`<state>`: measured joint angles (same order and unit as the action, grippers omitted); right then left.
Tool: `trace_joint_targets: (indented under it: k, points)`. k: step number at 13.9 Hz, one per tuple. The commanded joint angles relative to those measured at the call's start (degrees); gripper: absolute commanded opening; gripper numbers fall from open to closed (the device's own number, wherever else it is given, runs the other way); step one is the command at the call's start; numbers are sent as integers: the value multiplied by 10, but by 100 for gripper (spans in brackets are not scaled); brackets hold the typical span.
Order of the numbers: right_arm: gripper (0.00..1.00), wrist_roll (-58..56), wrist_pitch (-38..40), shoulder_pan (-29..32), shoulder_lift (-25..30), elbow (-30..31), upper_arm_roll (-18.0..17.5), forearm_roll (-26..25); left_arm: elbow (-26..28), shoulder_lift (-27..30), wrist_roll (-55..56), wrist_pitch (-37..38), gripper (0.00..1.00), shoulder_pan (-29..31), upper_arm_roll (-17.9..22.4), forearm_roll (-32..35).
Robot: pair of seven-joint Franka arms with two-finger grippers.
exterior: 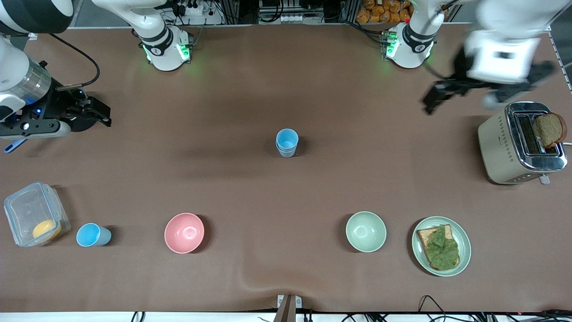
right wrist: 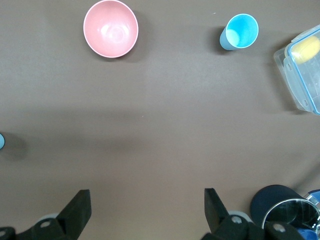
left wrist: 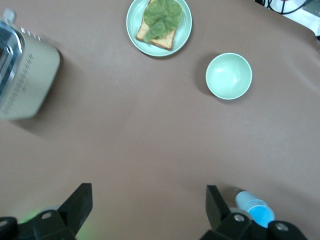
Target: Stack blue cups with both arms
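Two light-blue cups (exterior: pixel 286 142) stand nested as one stack at the table's middle; the stack also shows in the left wrist view (left wrist: pixel 255 207). A third blue cup (exterior: pixel 92 235) stands alone near the front camera at the right arm's end, and shows in the right wrist view (right wrist: pixel 240 31). My left gripper (exterior: pixel 494 91) is blurred, up in the air by the toaster, open and empty (left wrist: pixel 149 200). My right gripper (exterior: pixel 100 114) hovers over the right arm's end of the table, open and empty (right wrist: pixel 147 200).
A toaster (exterior: pixel 520 143) with a bread slice stands at the left arm's end. Along the table's near side stand a plate (exterior: pixel 464 232) of toast with lettuce, a pale green bowl (exterior: pixel 365 231), a pink bowl (exterior: pixel 184 232) and a clear lidded container (exterior: pixel 33 214).
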<state>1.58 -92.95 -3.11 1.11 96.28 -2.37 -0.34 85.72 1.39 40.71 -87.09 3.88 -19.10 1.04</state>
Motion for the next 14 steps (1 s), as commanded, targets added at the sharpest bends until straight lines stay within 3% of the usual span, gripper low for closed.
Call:
trace_joint_targets:
  k: [1, 3, 4, 7, 8, 14]
  points:
    - [100, -3, 7, 8, 3, -3, -8, -11, 16, 25, -146, 32, 100, 60, 2, -25]
    - [100, -3, 7, 9, 3, -3, -8, -11, 17, 25, -208, 51, 100, 47, 43, -25]
    - [100, -3, 7, 9, 3, -2, -8, -10, 17, 25, -234, 59, 100, 12, 82, -25]
    - [100, -3, 7, 8, 3, -3, -8, -11, 21, 37, -304, 93, 100, -138, 260, -24]
    - [100, -3, 7, 8, 3, -3, -8, -11, 20, 39, -315, 102, 100, -156, 280, -24]
    - [100, -3, 7, 8, 3, -3, -8, -10, 20, 20, -296, 103, 100, -162, 278, -45]
